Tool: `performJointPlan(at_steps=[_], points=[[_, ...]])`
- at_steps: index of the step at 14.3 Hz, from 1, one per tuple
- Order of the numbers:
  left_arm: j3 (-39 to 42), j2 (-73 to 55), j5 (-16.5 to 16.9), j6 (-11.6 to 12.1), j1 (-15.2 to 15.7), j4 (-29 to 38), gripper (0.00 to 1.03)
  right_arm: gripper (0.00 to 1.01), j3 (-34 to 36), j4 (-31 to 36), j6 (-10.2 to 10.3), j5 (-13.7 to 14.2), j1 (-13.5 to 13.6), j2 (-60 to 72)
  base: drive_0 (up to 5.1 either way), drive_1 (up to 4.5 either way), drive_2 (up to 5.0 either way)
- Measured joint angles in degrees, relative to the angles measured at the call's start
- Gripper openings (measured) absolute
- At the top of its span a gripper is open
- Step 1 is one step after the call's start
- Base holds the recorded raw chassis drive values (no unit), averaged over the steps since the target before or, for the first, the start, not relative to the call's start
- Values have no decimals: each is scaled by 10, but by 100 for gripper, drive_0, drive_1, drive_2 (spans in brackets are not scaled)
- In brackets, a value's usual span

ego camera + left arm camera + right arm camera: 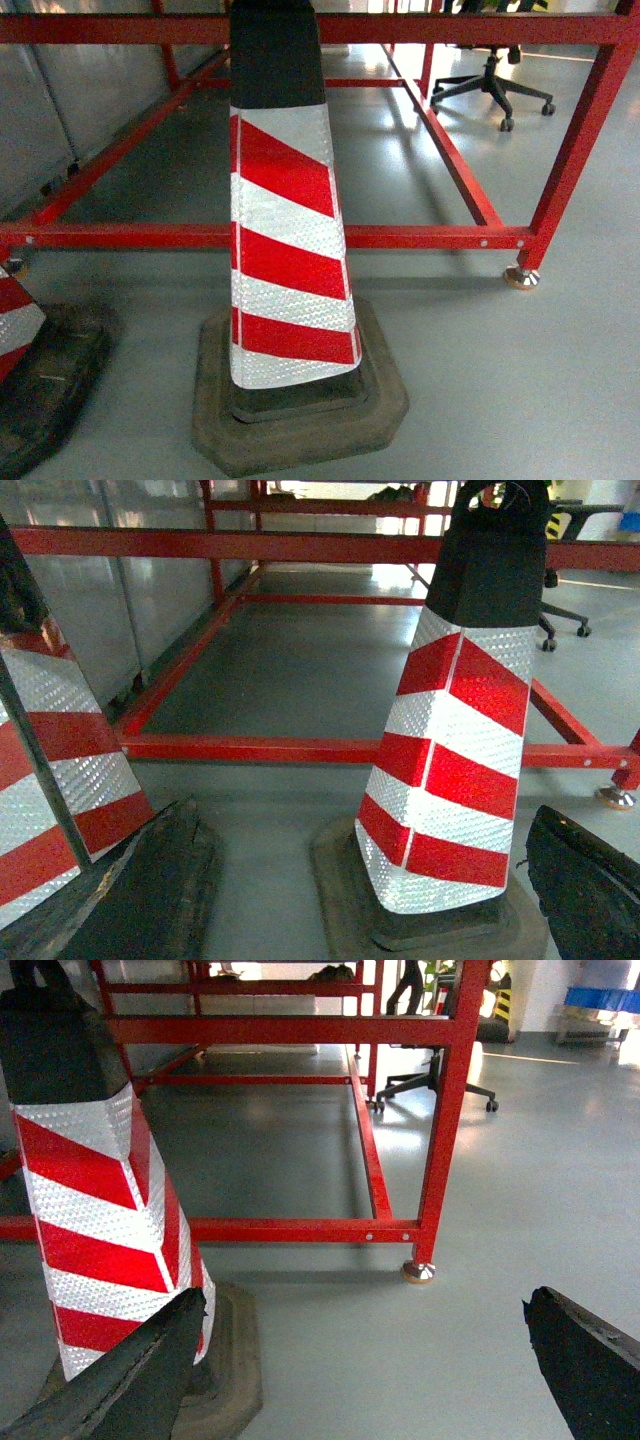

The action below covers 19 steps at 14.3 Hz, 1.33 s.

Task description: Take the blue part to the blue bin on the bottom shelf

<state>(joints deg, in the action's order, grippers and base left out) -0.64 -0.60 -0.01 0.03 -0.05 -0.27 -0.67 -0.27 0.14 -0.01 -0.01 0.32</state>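
Note:
The blue part is out of view in all three views, but what looks like a blue bin on a shelf shows far off at the top right of both wrist views. My left gripper (362,815) is open; its black fingers (150,900) stand wide apart at the lower corners of the left wrist view, holding nothing. The right gripper (362,1298) is open too, its worn black fingers (590,1360) spread over bare grey floor. Neither gripper shows in the head view.
A red-and-white striped traffic cone (290,230) on a dark rubber base stands right in front, with a second cone (50,760) to the left. Behind them runs a low red steel frame (420,237) on feet. An office chair (495,85) stands far right.

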Motion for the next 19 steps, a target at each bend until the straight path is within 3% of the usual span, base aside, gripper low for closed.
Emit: performJointPlan(at_steps=[19], points=[[0, 0, 0, 0, 0, 0, 98, 98, 0, 0, 0, 0, 0, 0, 0, 0, 0]])
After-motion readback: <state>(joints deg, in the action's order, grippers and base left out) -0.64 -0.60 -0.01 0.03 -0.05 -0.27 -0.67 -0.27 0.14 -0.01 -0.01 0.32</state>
